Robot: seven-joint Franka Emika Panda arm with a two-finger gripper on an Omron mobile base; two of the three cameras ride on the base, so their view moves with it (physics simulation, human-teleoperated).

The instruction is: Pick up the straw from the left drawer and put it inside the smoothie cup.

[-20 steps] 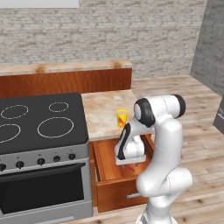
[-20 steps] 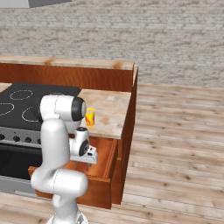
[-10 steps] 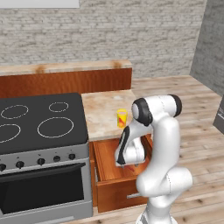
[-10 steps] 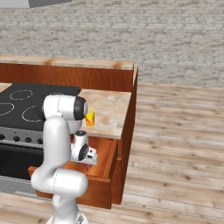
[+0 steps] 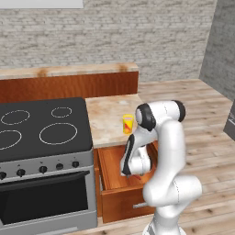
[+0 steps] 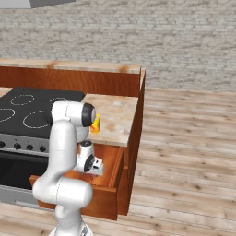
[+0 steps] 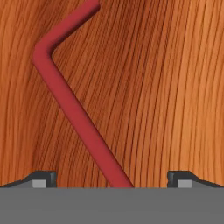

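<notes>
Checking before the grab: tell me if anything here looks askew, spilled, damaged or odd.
One thing: the straw, lying on the floor of the left drawer, has a sharp bend near one end rather than running straight. Nothing is spilled; the smoothie cup stands upright on the counter. The open tool straddles the straw.

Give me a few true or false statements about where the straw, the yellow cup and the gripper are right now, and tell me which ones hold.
1. The straw lies on the wooden floor of the left drawer. True.
2. The gripper is shut on the straw. False: its jaws stand open, one tip on each side of the straw.
3. The smoothie cup stands upright on the counter beside the stove. True.
4. The straw is perfectly straight. False: it has a bend near one end.
5. The left drawer is closed. False: it is pulled out, with the arm reaching down into it.
</notes>
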